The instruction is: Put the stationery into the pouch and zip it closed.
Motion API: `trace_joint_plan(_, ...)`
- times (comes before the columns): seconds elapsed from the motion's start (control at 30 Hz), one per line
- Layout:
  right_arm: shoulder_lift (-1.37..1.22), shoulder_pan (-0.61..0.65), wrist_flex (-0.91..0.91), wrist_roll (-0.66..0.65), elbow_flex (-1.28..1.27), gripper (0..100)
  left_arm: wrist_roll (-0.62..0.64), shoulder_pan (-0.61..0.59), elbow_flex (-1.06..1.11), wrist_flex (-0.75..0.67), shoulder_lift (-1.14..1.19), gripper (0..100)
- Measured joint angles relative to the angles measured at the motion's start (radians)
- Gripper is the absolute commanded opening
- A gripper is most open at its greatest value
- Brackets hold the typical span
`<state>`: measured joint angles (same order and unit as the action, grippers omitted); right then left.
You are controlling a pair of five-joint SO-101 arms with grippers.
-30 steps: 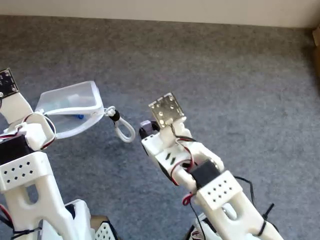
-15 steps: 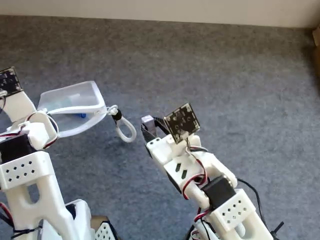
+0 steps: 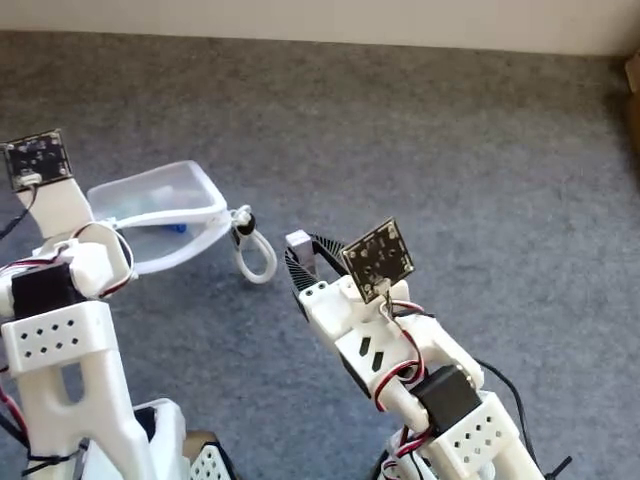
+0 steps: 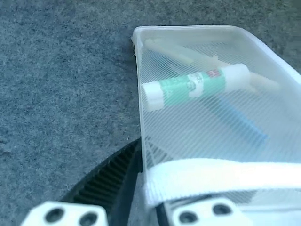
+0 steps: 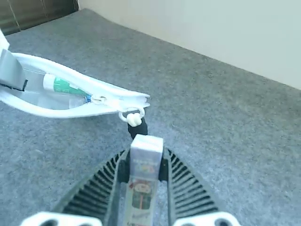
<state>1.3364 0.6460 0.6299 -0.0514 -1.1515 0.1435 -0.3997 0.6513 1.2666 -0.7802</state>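
Shift: your right arm has risen a little, and the pouch (image 3: 165, 215) has edged toward it.
Meaning: one piece is outside the pouch, so loading looks unfinished and the zip must wait.
Right gripper (image 5: 144, 157): clamped on a small white block (image 5: 142, 183), aimed at the pouch's zipper end, short of the cord loop (image 3: 255, 258).
Left gripper (image 4: 150, 197): pinching the pouch's band near the carpet's left edge; a green-and-white tube (image 4: 193, 84) and a blue pen (image 4: 240, 120) lie inside.

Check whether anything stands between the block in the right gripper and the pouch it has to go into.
Nothing separate does. Only the pouch's own pull cord lies off its end, between the small white block in the right gripper and the pouch; bare carpet lies around it.
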Motion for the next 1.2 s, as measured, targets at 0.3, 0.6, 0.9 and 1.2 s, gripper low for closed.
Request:
trace_joint_plan(0.3,0.003,0.0,0.0,0.0,0.0,0.5,-0.026,0.034,-0.008,0.017,0.0,1)
trace_joint_plan(0.6,0.084,0.0,0.0,0.0,-0.028,0.5,-0.026,0.034,-0.008,0.017,0.0,1)
trace_joint_plan(0.9,0.299,-0.002,-0.206,0.0,-0.19,0.5,-0.026,0.034,-0.008,0.017,0.0,1)
trace_joint_plan(1.2,0.319,-0.002,-0.425,0.0,-0.21,0.5,-0.026,0.034,-0.008,0.017,0.0,1)
